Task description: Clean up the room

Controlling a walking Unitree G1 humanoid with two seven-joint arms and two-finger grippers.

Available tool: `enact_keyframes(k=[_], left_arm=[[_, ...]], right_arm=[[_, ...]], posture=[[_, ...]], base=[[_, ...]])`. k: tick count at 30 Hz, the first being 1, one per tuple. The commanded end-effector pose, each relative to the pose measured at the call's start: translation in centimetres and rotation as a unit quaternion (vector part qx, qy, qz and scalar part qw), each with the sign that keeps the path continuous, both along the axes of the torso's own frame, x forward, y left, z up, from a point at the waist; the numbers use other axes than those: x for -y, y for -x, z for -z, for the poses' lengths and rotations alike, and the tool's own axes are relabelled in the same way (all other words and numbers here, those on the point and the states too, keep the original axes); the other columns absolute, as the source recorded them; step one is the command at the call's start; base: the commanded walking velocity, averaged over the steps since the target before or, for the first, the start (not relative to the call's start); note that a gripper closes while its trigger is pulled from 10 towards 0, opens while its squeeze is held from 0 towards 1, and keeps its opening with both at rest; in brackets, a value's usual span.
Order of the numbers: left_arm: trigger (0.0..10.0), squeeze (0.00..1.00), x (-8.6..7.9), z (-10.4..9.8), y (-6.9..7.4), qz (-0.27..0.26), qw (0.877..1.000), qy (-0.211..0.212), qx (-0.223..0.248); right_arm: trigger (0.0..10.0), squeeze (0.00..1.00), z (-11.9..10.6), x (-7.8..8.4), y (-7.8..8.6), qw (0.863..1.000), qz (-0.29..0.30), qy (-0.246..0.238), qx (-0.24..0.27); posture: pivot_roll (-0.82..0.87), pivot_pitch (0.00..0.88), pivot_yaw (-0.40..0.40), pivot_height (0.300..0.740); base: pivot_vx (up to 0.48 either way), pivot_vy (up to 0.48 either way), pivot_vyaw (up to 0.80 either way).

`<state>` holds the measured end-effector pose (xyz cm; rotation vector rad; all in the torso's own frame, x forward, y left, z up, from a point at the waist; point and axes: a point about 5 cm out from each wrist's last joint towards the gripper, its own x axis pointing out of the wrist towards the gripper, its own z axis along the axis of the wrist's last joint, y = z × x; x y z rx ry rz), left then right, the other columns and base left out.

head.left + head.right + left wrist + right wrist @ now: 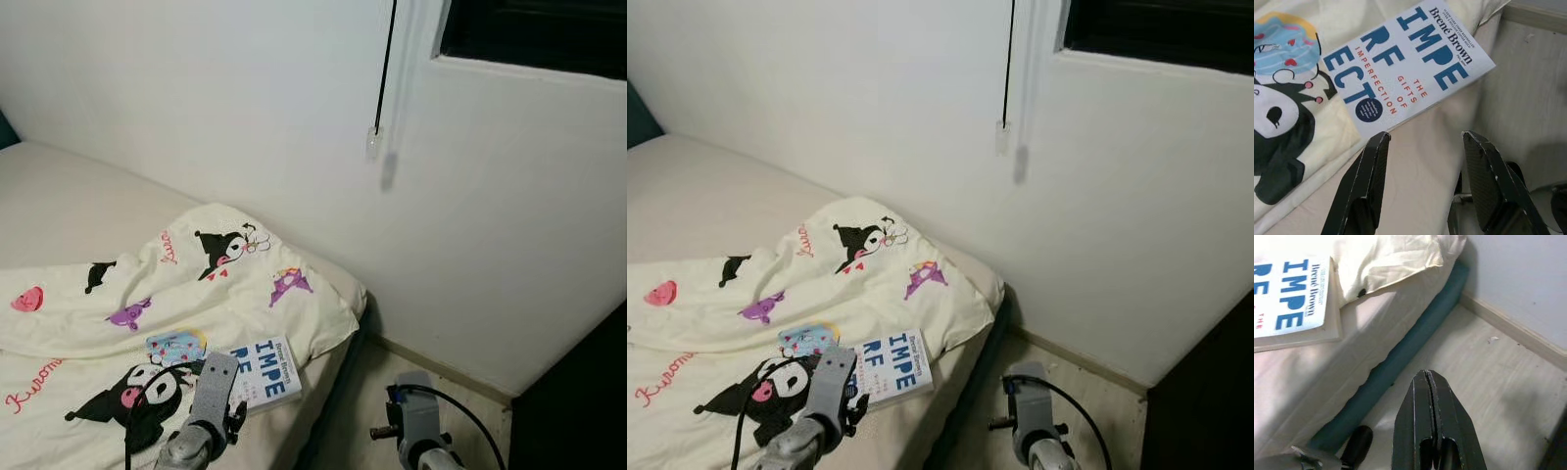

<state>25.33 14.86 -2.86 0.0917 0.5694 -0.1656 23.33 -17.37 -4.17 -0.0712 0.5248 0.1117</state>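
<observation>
Head view: the paperback book (pixel 263 369) lies flat on the cartoon-print blanket (pixel 167 284) near the bed's corner.

Left wrist view: left gripper (pixel 1422 147), fingers spread, hovers just short of the book; its glossy cover could slide on soft cloth.

Right wrist view: right gripper (pixel 1428 396) clenched empty above the floor (pixel 1498 382).

One book (pixel 263 370) at lower centre of the frame. One blanket (pixel 147 304) at lower left, on one bed (pixel 69 196). One cord (pixel 385 69) at upper centre. Two grippers: left gripper (pixel 1422 142), right gripper (pixel 1429 382).
</observation>
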Motion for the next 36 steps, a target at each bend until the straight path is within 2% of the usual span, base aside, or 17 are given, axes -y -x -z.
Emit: enact_keyframes(k=[1,9,24,25,28,36], left_arm=[[10.0,0.00,-0.10,0.25,0.28,0.003,1.000,-0.002,-0.008],[10.0,0.00,0.03,0.27,0.28,0.020,1.000,-0.016,-0.010],[10.0,0.00,-0.01,0.22,0.20,0.012,1.000,-0.012,-0.012],[10.0,0.00,-0.04,0.23,0.20,-0.001,1.000,0.003,-0.014],[10.0,0.00,-0.27,0.28,0.19,-0.013,1.000,0.010,-0.020],[10.0,0.00,-0.72,0.39,0.25,-0.018,1.000,-0.006,-0.025]], right_arm=[[10.0,0.00,0.51,0.02,0.65,1.000,0.008,-0.006,-0.014],[10.0,0.00,0.61,0.04,0.79,1.000,0.012,-0.007,-0.016],[10.0,0.00,0.59,0.02,0.76,1.000,0.014,-0.008,-0.016],[10.0,0.00,0.58,0.03,0.76,1.000,0.014,-0.008,-0.016],[10.0,0.00,0.58,0.07,0.76,1.000,0.014,-0.008,-0.016],[10.0,0.00,0.55,0.10,0.71,1.000,0.014,-0.008,-0.016]], posture=[[0.03,0.132,0.018,0.729],[0.03,0.137,0.022,0.729],[0.03,0.142,0.023,0.729],[0.03,0.143,0.023,0.729],[0.02,0.145,0.022,0.729],[0.02,0.147,0.021,0.729]], base=[[0.000,0.000,0.00],[0.000,-0.033,0.00],[0.000,-0.469,0.00],[0.000,-0.315,0.00],[0.000,0.160,0.00],[0.000,0.420,0.00]])
